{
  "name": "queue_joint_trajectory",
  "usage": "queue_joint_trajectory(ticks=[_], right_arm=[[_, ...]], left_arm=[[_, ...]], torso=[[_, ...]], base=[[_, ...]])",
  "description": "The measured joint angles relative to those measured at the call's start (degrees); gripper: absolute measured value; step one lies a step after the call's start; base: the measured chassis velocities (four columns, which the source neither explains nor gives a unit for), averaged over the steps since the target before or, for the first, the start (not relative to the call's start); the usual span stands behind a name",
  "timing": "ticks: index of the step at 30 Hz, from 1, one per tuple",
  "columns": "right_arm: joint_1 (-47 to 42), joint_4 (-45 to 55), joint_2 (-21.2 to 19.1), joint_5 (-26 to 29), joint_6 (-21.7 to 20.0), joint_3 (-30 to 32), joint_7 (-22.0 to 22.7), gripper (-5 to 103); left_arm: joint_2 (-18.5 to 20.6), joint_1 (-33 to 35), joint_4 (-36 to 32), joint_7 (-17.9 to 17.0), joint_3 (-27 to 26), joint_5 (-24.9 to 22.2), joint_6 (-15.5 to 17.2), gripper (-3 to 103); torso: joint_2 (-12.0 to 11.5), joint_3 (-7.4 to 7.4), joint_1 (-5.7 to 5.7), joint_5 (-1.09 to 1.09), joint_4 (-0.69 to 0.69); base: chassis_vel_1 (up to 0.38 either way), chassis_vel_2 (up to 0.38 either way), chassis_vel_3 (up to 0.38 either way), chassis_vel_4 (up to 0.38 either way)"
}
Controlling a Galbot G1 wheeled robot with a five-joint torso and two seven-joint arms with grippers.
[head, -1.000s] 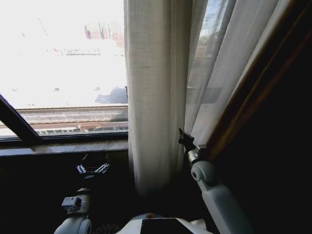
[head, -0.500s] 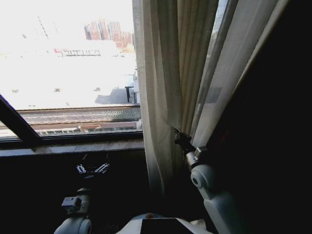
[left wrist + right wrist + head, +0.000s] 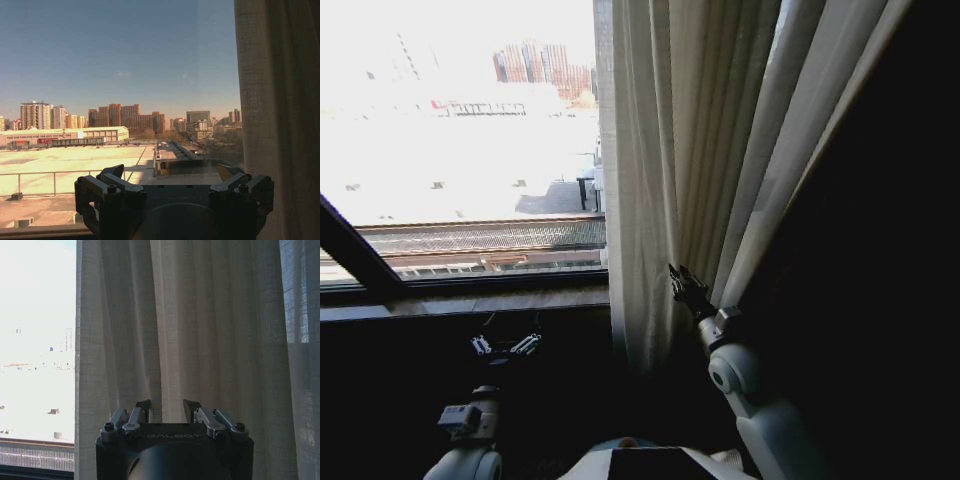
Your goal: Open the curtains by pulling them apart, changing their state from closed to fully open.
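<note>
The curtains point(image 3: 665, 170) hang bunched in long pale pleats right of the bare window pane. My right gripper point(image 3: 685, 287) is raised against the lower folds, its black fingers touching or just short of the fabric. In the right wrist view the right gripper point(image 3: 167, 411) is open, with the curtains point(image 3: 210, 325) close behind the gap between its fingertips. My left gripper point(image 3: 506, 346) waits low under the window sill, open and holding nothing. In the left wrist view the left gripper point(image 3: 170, 172) faces the glass, with the curtains' point(image 3: 280, 100) edge off to one side.
A dark window frame bar point(image 3: 350, 250) slants across the lower left of the glass. The window sill point(image 3: 460, 300) runs under the pane, with a dark wall below it. A dark wall or frame point(image 3: 910, 300) closes off the right side beyond the fabric.
The curtain's left edge has slid to the right, uncovering more window, and its folds are packed tighter. My right gripper has drifted slightly left. The left arm has barely moved.
</note>
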Motion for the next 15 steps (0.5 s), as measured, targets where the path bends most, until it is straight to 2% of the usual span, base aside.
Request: queue_joint_trajectory(ticks=[2, 4, 5, 8, 12, 15], right_arm=[[-0.25, -0.02, 0.24, -1.07, -0.04, 0.0, -0.06, 45], [-0.36, -0.02, 0.34, -1.33, -0.09, -0.05, -0.04, 45], [-0.57, -0.02, 0.44, -1.61, -0.16, -0.22, 0.02, 56], [-0.76, 0.0, 0.48, -1.89, -0.21, -0.56, 0.11, 61], [-0.78, 0.0, 0.5, -2.05, -0.22, -0.84, 0.22, 83], [-0.77, 0.03, 0.52, -2.06, -0.23, -0.85, 0.23, 88]], left_arm=[[0.07, -0.06, 0.08, 0.0, -0.07, -0.06, 0.0, 100], [0.08, -0.07, 0.08, 0.0, -0.1, -0.11, -0.02, 100], [0.07, -0.03, 0.06, 0.0, -0.11, -0.15, -0.11, 100], [0.11, 0.09, -0.12, 0.0, -0.11, -0.19, -0.27, 100], [0.1, 0.11, -0.23, 0.01, -0.11, -0.2, -0.33, 100], [0.1, 0.21, -0.24, 0.03, -0.09, -0.2, -0.38, 100]], torso=[[0.0, 0.0, 0.0, 0.0, 0.0], [0.0, 0.0, 0.0, -0.01, 0.0], [0.0, 0.0, 0.0, -0.01, 0.0], [0.0, 0.0, 0.0, 0.0, 0.0], [0.0, 0.0, 0.0, 0.0, 0.0], [0.0, 0.0, 0.0, 0.0, 0.0]], base=[[0.0, 0.0, 0.0, 0.0], [0.0, 0.0, 0.0, 0.0], [0.0, 0.0, 0.0, 0.0], [0.0, 0.0, 0.0, 0.0], [0.048, 0.051, -0.042, -0.041], [0.109, 0.115, -0.115, -0.103]])
